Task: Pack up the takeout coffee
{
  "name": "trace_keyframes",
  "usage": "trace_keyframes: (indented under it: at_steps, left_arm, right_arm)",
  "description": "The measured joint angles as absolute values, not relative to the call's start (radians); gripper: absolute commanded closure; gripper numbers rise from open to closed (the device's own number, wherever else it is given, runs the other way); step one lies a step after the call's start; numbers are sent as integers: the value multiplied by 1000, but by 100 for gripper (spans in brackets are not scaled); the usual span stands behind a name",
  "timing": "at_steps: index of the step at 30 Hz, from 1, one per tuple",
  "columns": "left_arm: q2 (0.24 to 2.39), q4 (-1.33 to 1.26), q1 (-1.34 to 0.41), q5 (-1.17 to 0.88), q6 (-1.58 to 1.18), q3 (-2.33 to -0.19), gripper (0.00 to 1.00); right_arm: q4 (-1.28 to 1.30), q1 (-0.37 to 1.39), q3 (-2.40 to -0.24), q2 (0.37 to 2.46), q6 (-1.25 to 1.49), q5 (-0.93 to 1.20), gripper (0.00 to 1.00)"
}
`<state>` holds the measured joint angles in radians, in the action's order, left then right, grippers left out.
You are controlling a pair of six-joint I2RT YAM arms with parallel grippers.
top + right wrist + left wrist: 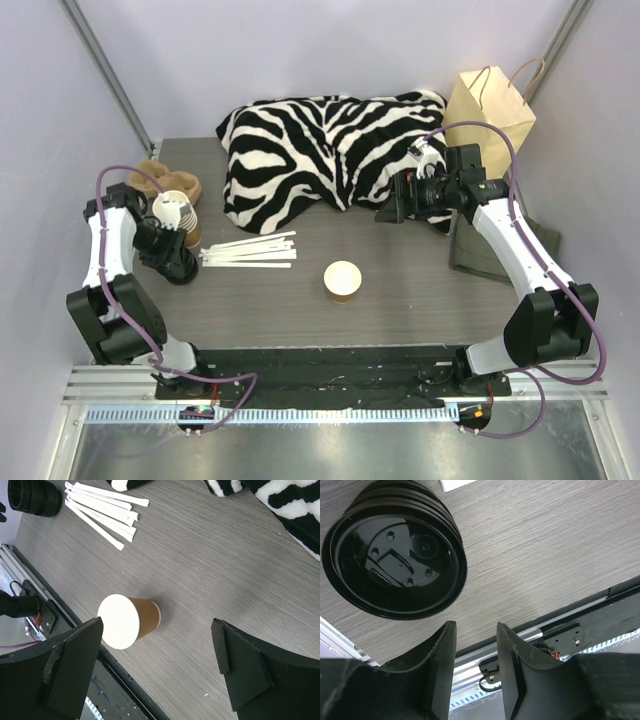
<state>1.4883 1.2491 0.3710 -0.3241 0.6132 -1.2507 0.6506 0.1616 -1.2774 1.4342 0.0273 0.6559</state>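
Observation:
A brown paper cup (343, 281) with an open white top and no lid stands upright near the table's front middle; it also shows in the right wrist view (129, 620). A lidded takeout coffee is not in view. A stack of black lids (395, 555) sits at the front left (181, 268). My left gripper (476, 625) hovers just beside that stack (168, 252), jaws narrowed with a clear gap and nothing between them. My right gripper (157, 625) hangs wide open and empty at the back right (392, 212), well above and behind the cup.
White wrapped straws (250, 250) lie between the lids and the cup. A stack of lidless paper cups (173, 210) stands at the left. A zebra-print cloth (330, 150) covers the back, and a kraft paper bag (490, 105) stands at the back right.

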Motion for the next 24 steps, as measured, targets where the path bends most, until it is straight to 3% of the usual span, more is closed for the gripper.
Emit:
trace_keyframes:
  at_steps: [14,24]
  left_arm:
    - [1573,1188,352,-313,613,-1287,58]
    - [1614,1146,334,-312,613,-1288,67]
  right_arm:
    - [650,162,-1281,1458,29,664,0]
    - [645,162,-1282,1467,33,665,0]
